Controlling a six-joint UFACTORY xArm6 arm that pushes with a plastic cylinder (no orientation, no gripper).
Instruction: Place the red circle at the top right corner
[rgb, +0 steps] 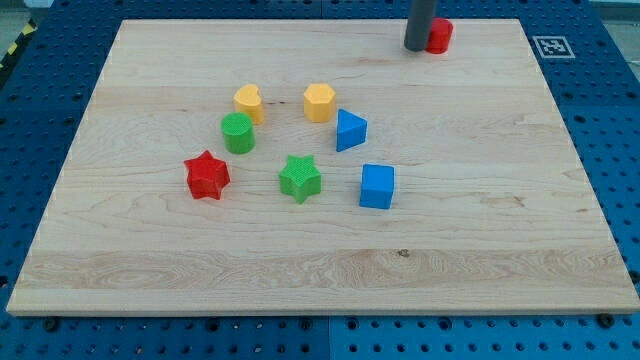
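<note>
- Over on the view's left, a small red star-shaped block (207, 175) sits well apart from the action, with a green cylinder block (238, 132) and a yellow heart-like block (248, 102) just above it towards the view's top.
- Moving across the pale wooden board (480, 250), a green star block (300, 178) and a yellow hexagon block (319, 102) hold the middle, and a blue triangular block (350, 130) and a blue cube (377, 186) close the cluster on its right side. None of them lies near the tip.
- Further right, up by the board's top edge, the dark rod comes down and my tip (417, 48) rests on the board; there are no jaws here to open or close, just a plain rod end holding nothing.
- Right beside it, touching or very nearly so, is the small red circle block (438, 36), partly hidden behind the rod.
- Key relation: the red circle lies to the right of my tip, so the tip is on the side away from the corner.
- Judging by this, a push towards the view's right along the top edge looks like what remains, as the top right corner is some way off.
- At the far right, a black-and-white marker tag (552, 46) sits just off that corner.
</note>
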